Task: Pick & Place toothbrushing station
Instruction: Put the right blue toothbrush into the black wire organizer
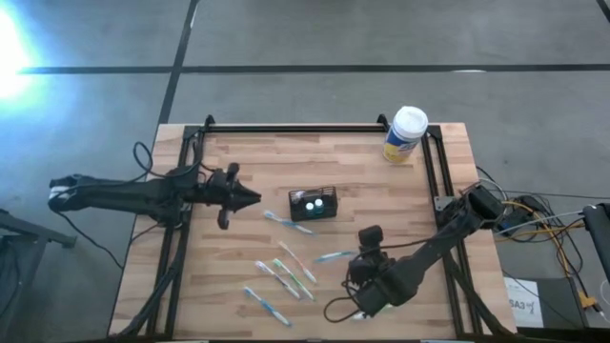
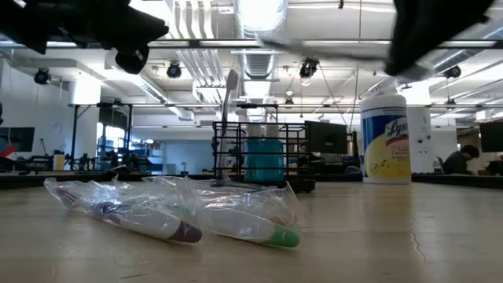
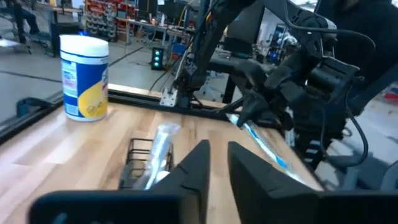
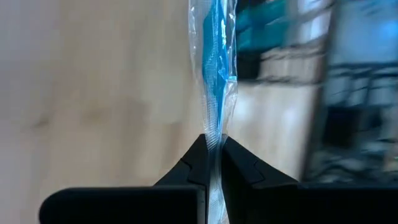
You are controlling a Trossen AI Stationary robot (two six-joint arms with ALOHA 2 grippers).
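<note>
The toothbrushing station [image 1: 315, 204] is a small black slotted holder standing mid-table, also seen in the low view [image 2: 259, 157] and the left wrist view [image 3: 138, 163]. A wrapped toothbrush [image 3: 159, 144] stands in it. My left gripper [image 1: 254, 198] hovers level just left of the holder, its fingers [image 3: 200, 163] a narrow gap apart with nothing between them. My right gripper [image 1: 355, 261], near the table's front right, is shut on a blue toothbrush in a clear wrapper [image 4: 214, 74], seen from the left wrist as well [image 3: 264, 142]. My right gripper pinches the clear wrapper of the blue toothbrush [image 4: 213, 140] between its two fingertips. The brush runs on ahead of the fingers, roughly in line with them. The fingers slant down from the table's right side, and the brush [image 1: 332, 255] is lifted clear of the table.
Several wrapped toothbrushes [image 1: 284, 272] lie loose on the wood in front of the holder; two show close up [image 2: 236, 224]. One more [image 1: 284, 221] lies by the holder's left side. A yellow canister with a white cap [image 1: 405, 135] stands at the far right.
</note>
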